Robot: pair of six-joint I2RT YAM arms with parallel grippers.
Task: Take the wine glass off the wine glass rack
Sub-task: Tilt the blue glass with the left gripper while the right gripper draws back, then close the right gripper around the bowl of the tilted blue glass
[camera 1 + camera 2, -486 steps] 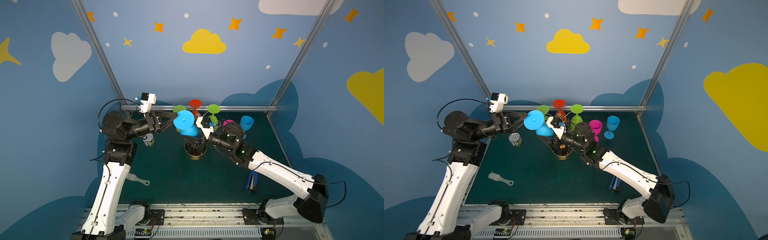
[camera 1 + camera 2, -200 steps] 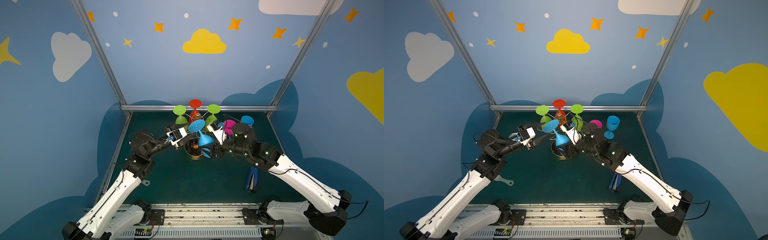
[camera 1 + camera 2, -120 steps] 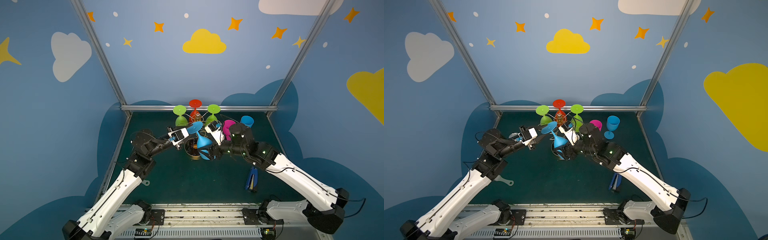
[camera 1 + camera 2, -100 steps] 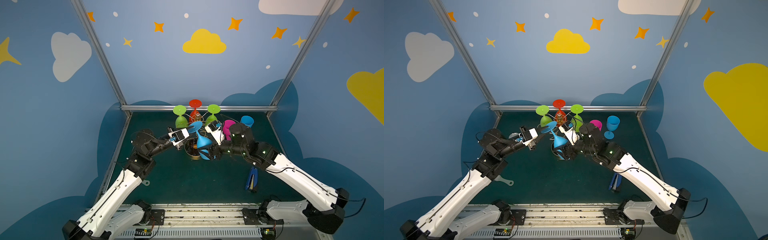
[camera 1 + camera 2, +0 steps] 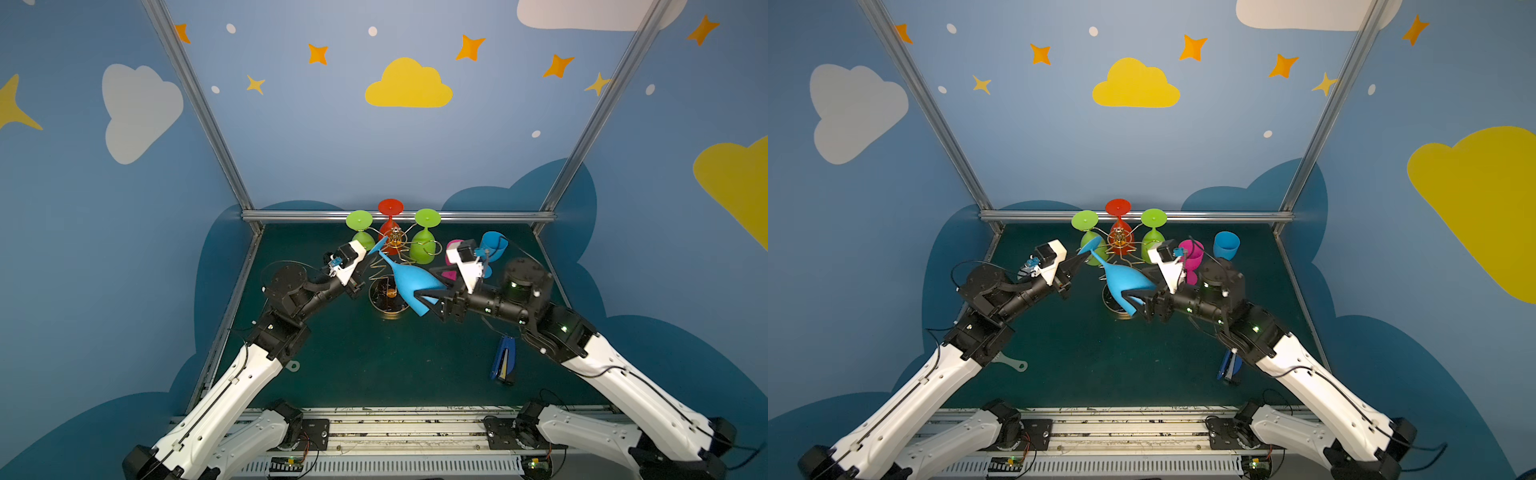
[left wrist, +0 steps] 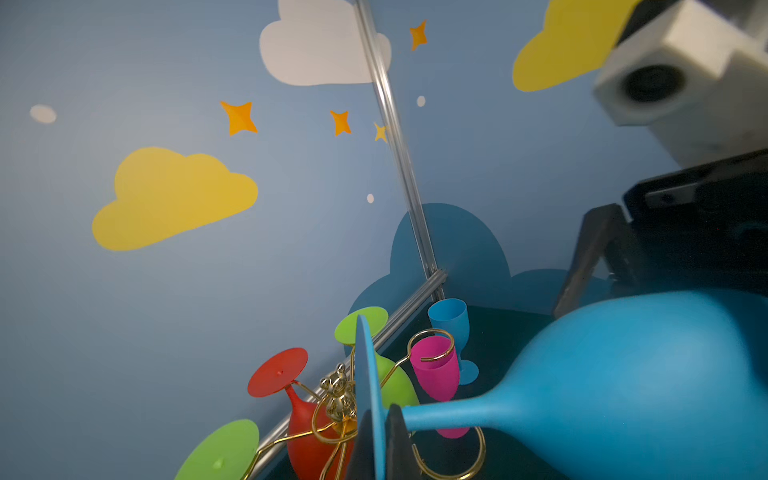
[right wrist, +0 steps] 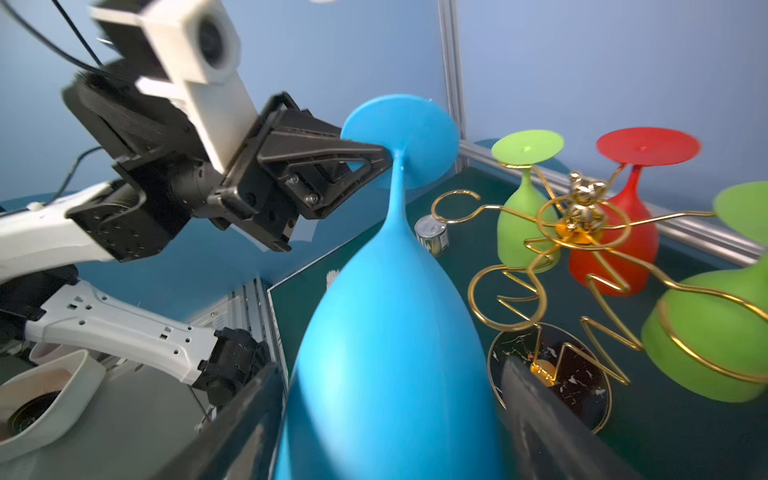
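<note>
Between the spread jaws of the right gripper (image 5: 428, 286) lies the bowl of the blue wine glass (image 5: 409, 282), tilted with its foot raised. The right wrist view shows a narrow gap at one finger. At the glass's other end, the left gripper (image 7: 384, 156) is pinched tight on the edge of the foot, right beside the stem. Just past the left gripper's tips stands the gold wine glass rack (image 5: 394, 241). One of its empty loops sits beside the stem, and whether they touch is unclear. Two green glasses (image 5: 423, 251) and a red glass (image 5: 390, 206) hang upside down on the rack's far arms.
</note>
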